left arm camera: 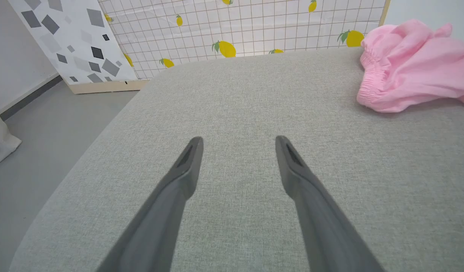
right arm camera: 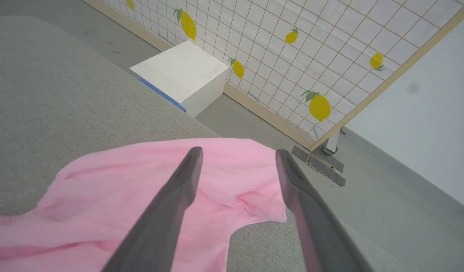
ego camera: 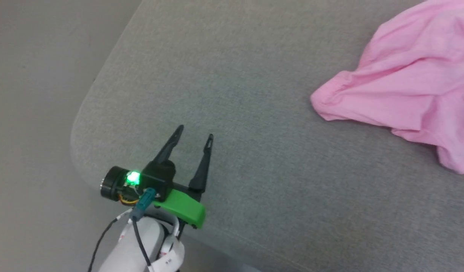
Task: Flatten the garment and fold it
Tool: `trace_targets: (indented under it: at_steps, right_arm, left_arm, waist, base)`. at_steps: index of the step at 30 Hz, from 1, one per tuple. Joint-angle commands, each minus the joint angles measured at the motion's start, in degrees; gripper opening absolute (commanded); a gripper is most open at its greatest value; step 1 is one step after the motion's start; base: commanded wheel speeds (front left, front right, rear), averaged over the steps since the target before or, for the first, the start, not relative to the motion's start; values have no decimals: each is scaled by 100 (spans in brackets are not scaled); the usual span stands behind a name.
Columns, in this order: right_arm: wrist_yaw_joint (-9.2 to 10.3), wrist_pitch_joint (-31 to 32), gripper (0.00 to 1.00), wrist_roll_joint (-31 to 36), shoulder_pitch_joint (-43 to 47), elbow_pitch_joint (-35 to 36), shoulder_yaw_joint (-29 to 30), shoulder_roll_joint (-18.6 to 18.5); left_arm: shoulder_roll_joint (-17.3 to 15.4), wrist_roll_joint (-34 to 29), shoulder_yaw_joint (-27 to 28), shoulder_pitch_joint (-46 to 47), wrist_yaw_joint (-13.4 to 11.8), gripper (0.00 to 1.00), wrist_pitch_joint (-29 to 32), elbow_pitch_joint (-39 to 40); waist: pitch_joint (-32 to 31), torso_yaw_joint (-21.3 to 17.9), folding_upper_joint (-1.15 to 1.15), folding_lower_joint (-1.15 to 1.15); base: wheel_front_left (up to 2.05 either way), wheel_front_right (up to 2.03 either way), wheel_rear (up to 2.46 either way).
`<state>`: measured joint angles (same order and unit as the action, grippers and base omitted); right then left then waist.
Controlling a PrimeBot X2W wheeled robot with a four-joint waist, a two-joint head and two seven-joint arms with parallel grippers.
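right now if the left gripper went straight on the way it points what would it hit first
The way looks free: the left gripper points across the grey cushion toward the lemon screen, with the garment off to its right. If angled down, it may touch the cushion first.

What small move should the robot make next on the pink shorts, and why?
Probably lower the open right gripper onto the garment and pinch its edge: the cloth lies bunched just ahead of it, while the left gripper hangs apart over bare cushion.
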<state>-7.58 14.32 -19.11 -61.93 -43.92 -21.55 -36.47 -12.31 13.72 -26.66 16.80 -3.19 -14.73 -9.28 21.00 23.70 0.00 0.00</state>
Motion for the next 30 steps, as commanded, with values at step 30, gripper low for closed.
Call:
trace_targets:
  at_steps: [30]
  right_arm:
    - [9, -1427, 100, 192, 4783, 3206, 2238, 1539]
  left_arm:
    - [-452, 974, 401, -604, -46, 100, 1099, 126]
  waist:
    - [-1443, -2292, 0, 0]
  base:
    - [0, 0, 0]
